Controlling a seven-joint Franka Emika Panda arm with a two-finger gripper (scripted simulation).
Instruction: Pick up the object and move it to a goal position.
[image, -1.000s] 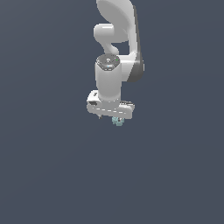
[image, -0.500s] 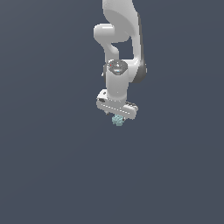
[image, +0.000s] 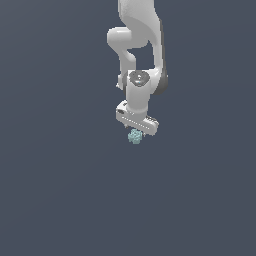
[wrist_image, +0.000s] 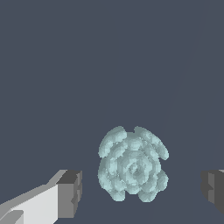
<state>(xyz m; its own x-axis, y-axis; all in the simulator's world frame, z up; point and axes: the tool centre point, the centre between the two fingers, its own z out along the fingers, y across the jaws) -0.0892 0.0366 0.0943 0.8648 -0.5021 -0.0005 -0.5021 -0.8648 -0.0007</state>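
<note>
The object is a small pale teal lumpy blob lying on the dark grey surface. In the wrist view the object shows a ridged, bumpy top. My white gripper hangs directly above it on the arm. The gripper is open, with one dark fingertip on one side of the blob and the other fingertip on the opposite side. Clear gaps show between both pads and the blob, so nothing is held.
A plain dark grey surface fills both views. The white arm rises behind the gripper toward the exterior view's top edge.
The gripper has shifted toward the exterior view's right and a little lower, turning at the wrist, until it sits over the blob. The blob has stayed where it was.
</note>
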